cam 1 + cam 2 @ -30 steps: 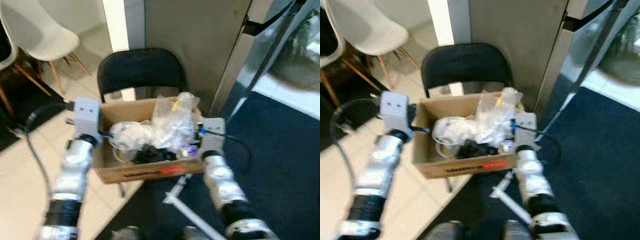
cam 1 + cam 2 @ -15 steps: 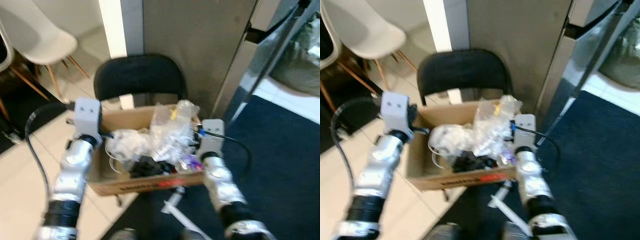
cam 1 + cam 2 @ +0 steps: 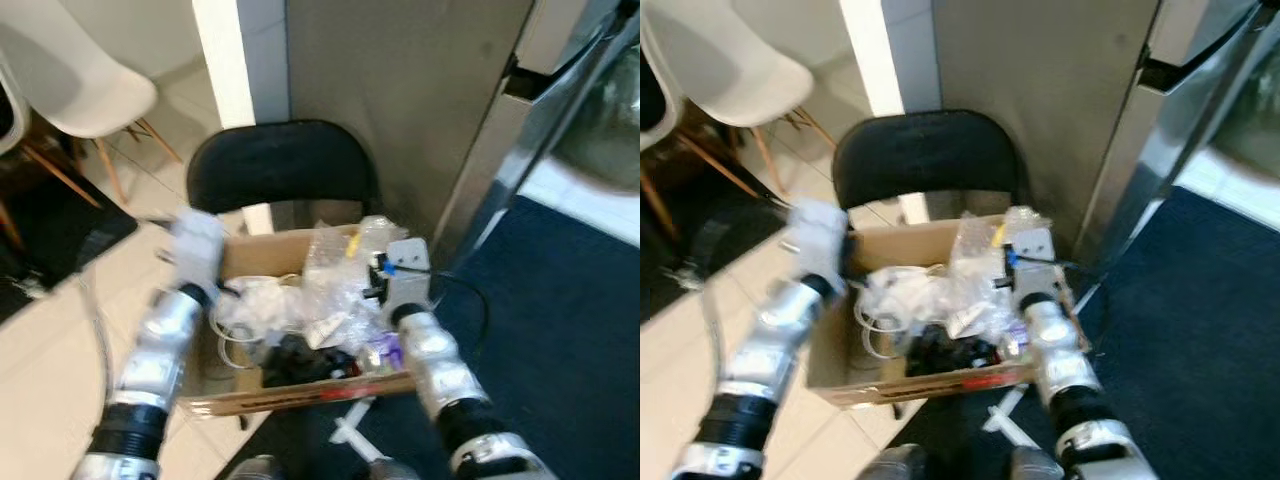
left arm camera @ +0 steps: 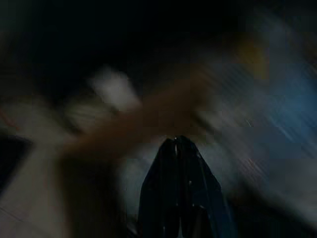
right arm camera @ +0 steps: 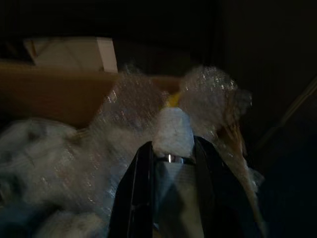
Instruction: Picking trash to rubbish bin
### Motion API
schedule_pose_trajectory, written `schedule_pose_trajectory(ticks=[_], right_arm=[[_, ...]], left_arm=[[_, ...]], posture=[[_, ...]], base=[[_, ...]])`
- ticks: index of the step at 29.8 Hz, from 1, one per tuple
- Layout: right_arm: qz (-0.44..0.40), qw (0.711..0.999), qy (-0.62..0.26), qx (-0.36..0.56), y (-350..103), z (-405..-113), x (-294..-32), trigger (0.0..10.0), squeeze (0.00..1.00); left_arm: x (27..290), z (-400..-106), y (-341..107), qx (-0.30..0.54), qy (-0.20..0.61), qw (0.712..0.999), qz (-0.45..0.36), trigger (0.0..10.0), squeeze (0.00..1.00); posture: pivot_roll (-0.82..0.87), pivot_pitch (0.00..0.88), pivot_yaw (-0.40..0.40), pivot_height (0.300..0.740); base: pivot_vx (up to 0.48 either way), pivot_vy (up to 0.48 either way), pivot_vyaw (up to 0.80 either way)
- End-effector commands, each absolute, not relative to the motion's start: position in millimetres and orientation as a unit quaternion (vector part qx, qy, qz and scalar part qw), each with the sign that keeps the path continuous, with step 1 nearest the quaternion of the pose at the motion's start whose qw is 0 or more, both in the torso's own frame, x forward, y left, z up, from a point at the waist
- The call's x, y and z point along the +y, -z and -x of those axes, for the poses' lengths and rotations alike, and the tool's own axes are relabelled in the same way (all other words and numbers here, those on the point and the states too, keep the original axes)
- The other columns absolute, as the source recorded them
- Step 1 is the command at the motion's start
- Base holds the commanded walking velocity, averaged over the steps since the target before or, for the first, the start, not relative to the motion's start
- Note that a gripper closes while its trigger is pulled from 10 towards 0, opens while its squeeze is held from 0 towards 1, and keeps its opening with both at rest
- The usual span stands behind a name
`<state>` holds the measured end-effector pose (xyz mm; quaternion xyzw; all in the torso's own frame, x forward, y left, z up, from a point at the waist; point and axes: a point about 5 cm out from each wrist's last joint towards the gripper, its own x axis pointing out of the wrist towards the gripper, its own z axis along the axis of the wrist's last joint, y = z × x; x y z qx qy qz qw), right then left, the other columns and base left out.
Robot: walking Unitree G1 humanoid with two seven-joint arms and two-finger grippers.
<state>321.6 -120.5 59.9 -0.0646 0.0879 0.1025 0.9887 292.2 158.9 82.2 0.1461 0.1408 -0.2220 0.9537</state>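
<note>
Right gripper now over box, left gripper blurred.

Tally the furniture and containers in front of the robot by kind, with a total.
Black chair: 1
White chairs: 2
Cardboard box: 1
Total: 4

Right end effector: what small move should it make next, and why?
Probably open and release. The right end effector holds a white scrap directly above the cardboard box, already full of clear plastic wrap, so the scrap should fall inside.
</note>
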Motion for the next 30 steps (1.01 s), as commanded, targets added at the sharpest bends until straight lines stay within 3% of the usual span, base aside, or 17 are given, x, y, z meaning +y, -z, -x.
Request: schedule_pose_trajectory(ticks=[1,6,17,18,21,22,23,24,26,29,30], right_arm=[[0.083,0.981,-0.128,0.120,-47.7,-316.0,-115.3,10.0,0.00],[0.093,0.977,-0.141,0.132,-46.2,-317.9,-114.9,10.0,0.00],[0.130,0.963,-0.166,0.167,-35.5,-316.1,-113.9,10.0,0.00],[0.116,0.971,-0.148,0.151,-38.7,-317.5,-115.5,10.0,1.00],[0.070,0.986,-0.100,0.110,-50.2,-322.7,-119.0,10.0,1.00],[0.037,0.992,-0.079,0.092,-55.5,-324.6,-121.1,10.0,0.66],[0.037,0.992,-0.079,0.092,-55.5,-324.6,-121.1,10.0,0.66],[-0.061,0.997,-0.013,0.049,-68.1,-328.5,-131.6,10.0,0.00],[-0.154,0.987,0.051,0.015,-77.7,-329.7,-147.5,10.0,0.00],[-0.162,0.984,0.073,0.007,-79.3,-329.2,-153.8,10.0,0.00],[-0.161,0.983,0.091,0.001,-81.0,-328.3,-160.5,10.0,0.00]], left_arm=[[155.0,-275.9,-62.9,0.195,0.297,0.917,-0.183,10.0,0.00],[146.0,-266.2,-64.2,0.207,0.354,0.898,-0.160,10.0,0.00],[153.7,-275.1,-67.5,0.200,0.341,0.898,-0.194,10.0,0.00],[154.7,-275.5,-68.3,0.198,0.338,0.898,-0.199,10.0,0.00],[156.1,-277.5,-71.1,0.191,0.329,0.902,-0.205,10.0,0.00],[156.3,-277.9,-71.5,0.190,0.328,0.902,-0.206,10.0,0.00],[156.3,-277.9,-71.5,0.190,0.328,0.902,-0.206,10.0,0.00],[157.6,-280.6,-73.9,0.179,0.314,0.908,-0.214,10.0,0.00],[160.0,-287.4,-78.4,0.157,0.275,0.922,-0.223,10.0,0.00],[162.8,-292.8,-82.0,0.143,0.239,0.934,-0.225,10.0,0.00],[167.3,-302.3,-92.1,0.108,0.173,0.956,-0.210,10.0,0.00]], posture=[[0.07,0.042,0.030,0.740],[0.08,0.019,0.012,0.740],[0.08,0.000,0.007,0.740],[0.09,0.000,0.009,0.740],[0.09,0.002,0.012,0.740],[0.09,0.002,0.012,0.740],[0.09,0.002,0.012,0.740],[0.09,0.004,0.014,0.740],[0.09,0.004,0.014,0.740],[0.09,0.006,0.019,0.740],[0.08,0.008,0.021,0.740]], base=[[0.000,0.000,0.00],[0.000,0.000,0.00],[0.000,0.000,0.00],[0.000,0.000,0.00],[0.000,0.000,0.00],[0.000,0.000,0.00],[0.000,0.000,0.00],[0.000,0.000,0.00],[0.000,0.000,0.00],[0.000,0.000,0.00],[0.000,0.000,0.00]])
